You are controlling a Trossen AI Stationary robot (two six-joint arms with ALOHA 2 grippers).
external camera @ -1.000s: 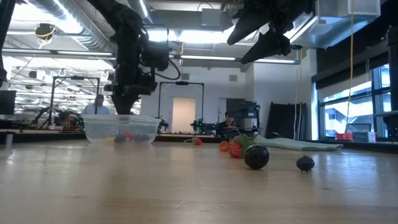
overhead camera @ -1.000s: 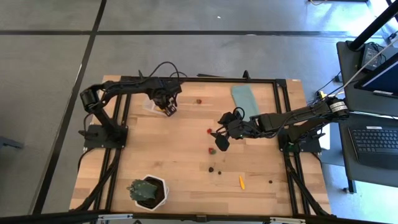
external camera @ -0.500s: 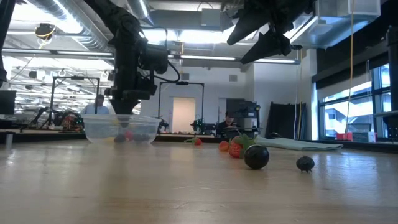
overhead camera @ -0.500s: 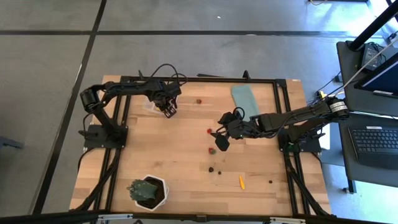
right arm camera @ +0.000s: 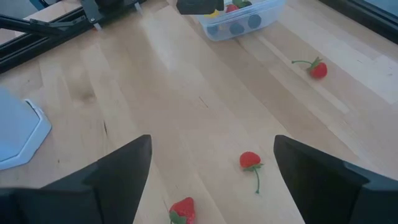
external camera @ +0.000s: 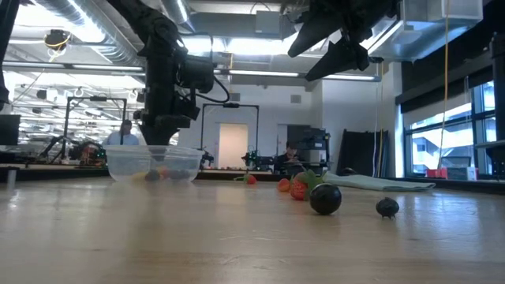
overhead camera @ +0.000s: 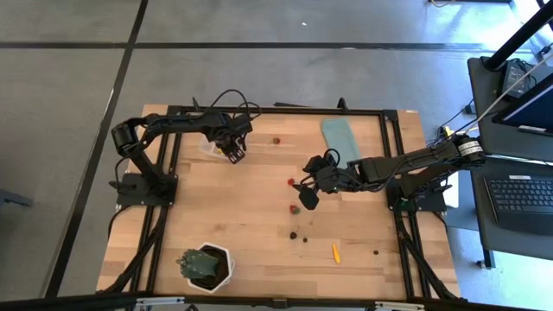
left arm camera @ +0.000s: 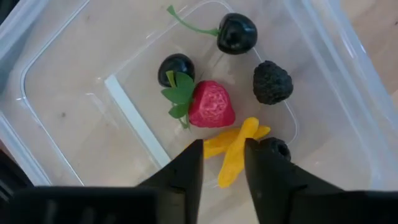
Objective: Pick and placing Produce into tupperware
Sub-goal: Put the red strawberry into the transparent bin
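Under left gripper [left arm camera: 222, 149]: tupperware [left arm camera: 339, 46] directly below, at the far-left part of the surface [overhead camera: 259, 216].
- Change vs a second ago, low view: yellow-orange now shows through the tub wall where only red showed. Left gripper stayed in place over the tub rim. Reads as a drop just completed, a judgement and not seen directly.
- Left fingers [left arm camera: 186, 168] nearly closed, narrow gap, nothing between them. Touching nothing; yellow-orange piece [left arm camera: 239, 146] lies on the tub floor below the tips.
- Also in the tub: strawberry [left arm camera: 211, 104], two cherries [left arm camera: 237, 33], blackberry [left arm camera: 272, 81], and one more dark piece partly hidden by a finger.

Further out, mid-surface:
- Right gripper [right arm camera: 211, 165] hovers above the wood, fingers spread wide, empty. No visible move in the last second.
- Loose produce below and ahead of it: stemmed red piece [right arm camera: 250, 160], another strawberry [right arm camera: 182, 208], and a third red piece [right arm camera: 318, 68] nearer the tub.
- Toward the near edge in the high view: two dark pieces [overhead camera: 293, 234], an orange sliver [overhead camera: 335, 252] and a dark dot [overhead camera: 376, 252].

Task roughly half done by count. Next pick probably falls to the right arm, already parked over the red cluster.
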